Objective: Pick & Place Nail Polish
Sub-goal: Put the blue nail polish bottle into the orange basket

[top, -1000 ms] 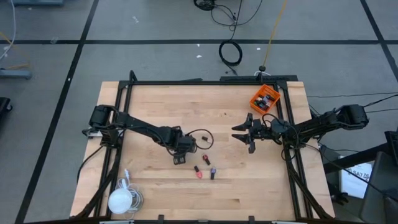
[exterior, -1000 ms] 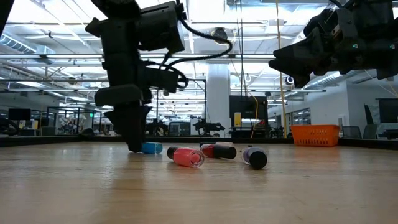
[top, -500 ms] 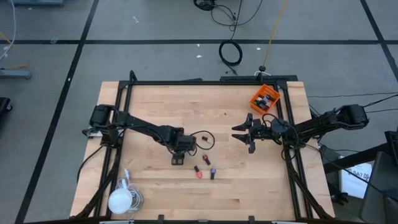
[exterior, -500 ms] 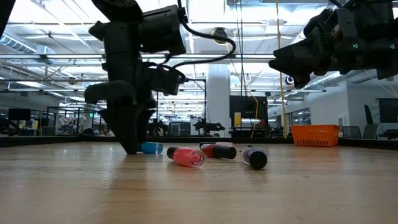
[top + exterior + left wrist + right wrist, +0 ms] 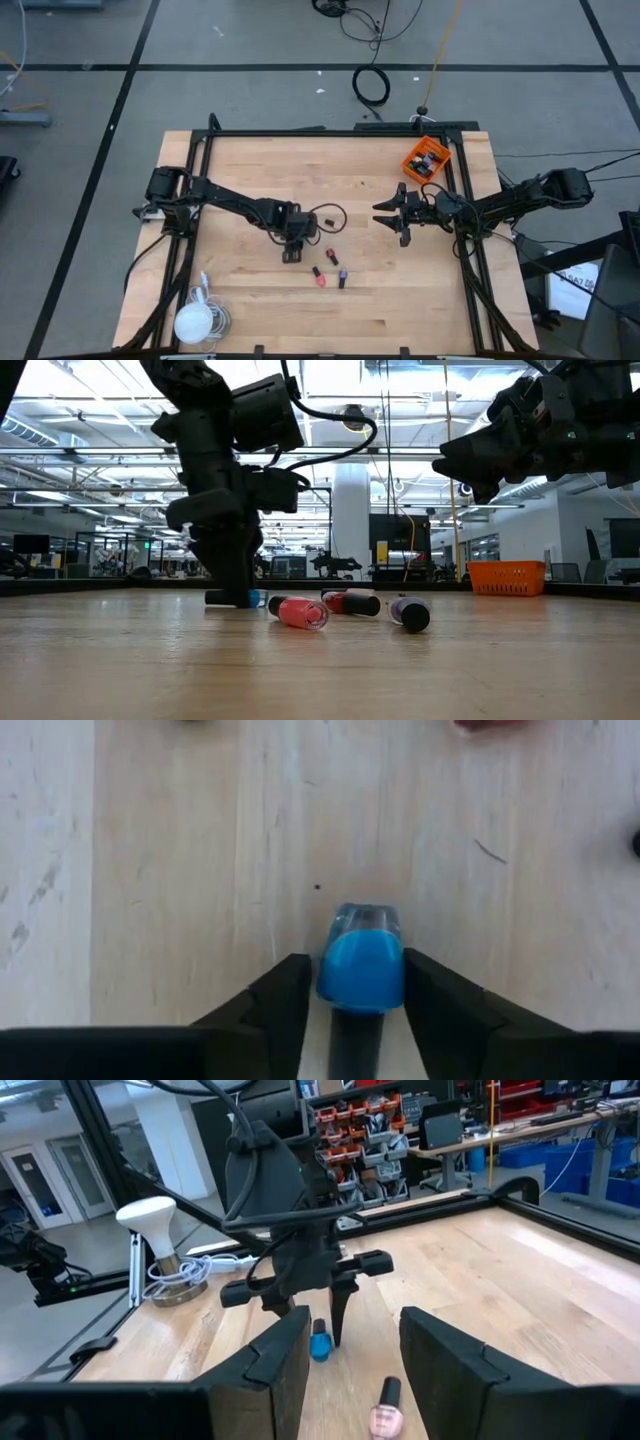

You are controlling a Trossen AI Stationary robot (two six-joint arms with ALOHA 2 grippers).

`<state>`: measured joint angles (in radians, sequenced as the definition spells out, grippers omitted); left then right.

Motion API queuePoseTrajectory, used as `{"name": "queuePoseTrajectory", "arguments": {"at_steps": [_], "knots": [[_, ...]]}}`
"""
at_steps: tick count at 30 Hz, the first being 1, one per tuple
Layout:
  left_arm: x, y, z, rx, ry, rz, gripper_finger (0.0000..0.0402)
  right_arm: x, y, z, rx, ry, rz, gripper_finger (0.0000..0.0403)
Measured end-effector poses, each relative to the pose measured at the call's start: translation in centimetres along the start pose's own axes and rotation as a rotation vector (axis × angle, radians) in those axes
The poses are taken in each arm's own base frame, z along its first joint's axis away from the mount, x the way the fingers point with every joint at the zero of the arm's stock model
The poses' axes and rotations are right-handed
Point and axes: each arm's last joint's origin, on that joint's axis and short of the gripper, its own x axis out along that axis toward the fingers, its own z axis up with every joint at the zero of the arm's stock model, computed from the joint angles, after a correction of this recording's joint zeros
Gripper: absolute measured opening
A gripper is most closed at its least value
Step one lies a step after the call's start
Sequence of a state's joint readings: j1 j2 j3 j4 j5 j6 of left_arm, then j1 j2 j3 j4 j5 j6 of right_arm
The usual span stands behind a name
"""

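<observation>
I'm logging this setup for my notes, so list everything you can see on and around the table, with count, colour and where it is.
blue nail polish bottle: one, blue with dark cap, lying on the table between the left gripper's fingers
loose nail polish bottles: four, pink, red, purple and one with a dark cap farther back, lying near table centre beside the blue one
orange bin: one, far right corner of the table, small bottles inside, count unclear
white lamp: one, white with coiled cord, near left corner
table: one, light wood, black frame
cable coil: one, black, on the floor beyond the table
left gripper: down at the table, fingers either side of the blue bottle
right gripper: open, raised above the table's right side
</observation>
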<state>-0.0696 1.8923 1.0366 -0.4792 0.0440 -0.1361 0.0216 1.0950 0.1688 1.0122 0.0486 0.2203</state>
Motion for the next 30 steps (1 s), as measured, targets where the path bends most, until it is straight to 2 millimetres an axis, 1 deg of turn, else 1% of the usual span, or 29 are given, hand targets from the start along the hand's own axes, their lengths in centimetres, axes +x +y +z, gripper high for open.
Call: {"name": "queuePoseTrajectory", "arguments": {"at_steps": [7, 11, 14, 17, 21, 22, 24, 26, 28, 30], "knots": [[0.0, -0.2, 0.2, 0.036, -0.027, -0.001, 0.0118, 0.0, 0.0, 0.0, 0.0, 0.0, 0.0, 0.0144], [0.0, -0.2, 0.2, 0.052, -0.031, 0.001, 0.0104, 0.0, 0.0, 0.0, 0.0, 0.0, 0.0, 0.0144], [-0.1, -0.3, 0.3, 0.051, -0.039, 0.044, 0.0099, 0.0, 0.0, 0.0, 0.0, 0.0, -0.002, 0.0144], [-1.1, -0.6, 0.6, 0.046, -0.068, 0.112, 0.0097, 0.0, 0.0, 0.0, 0.009, -0.001, -0.006, 0.0144], [-2.9, -1.5, 1.1, 0.143, -0.109, 0.257, 0.0096, 0.3, 0.0, 0.0, 0.08, 0.012, -0.015, 0.0144], [-3.6, -1.8, 1.6, 0.172, -0.146, 0.304, 0.0096, 0.5, 0.0, 0.0, 0.086, 0.02, -0.029, 0.0144], [-4.9, -2.3, 2.7, 0.225, -0.218, 0.393, 0.0096, 1.2, -0.1, 0.1, 0.094, 0.025, -0.074, 0.0144], [-5.8, -2.7, 3.4, 0.271, -0.248, 0.475, 0.0096, 1.9, -0.3, 0.0, 0.112, 0.038, -0.137, 0.0144], [-6.3, -3.0, 3.9, 0.316, -0.249, 0.527, 0.0096, 2.8, -0.4, -0.4, 0.119, 0.07, -0.194, 0.0144], [-7.2, -3.3, 4.9, 0.339, -0.3, 0.558, 0.0096, 3.7, -0.5, -0.8, 0.116, 0.096, -0.222, 0.0144]]}}
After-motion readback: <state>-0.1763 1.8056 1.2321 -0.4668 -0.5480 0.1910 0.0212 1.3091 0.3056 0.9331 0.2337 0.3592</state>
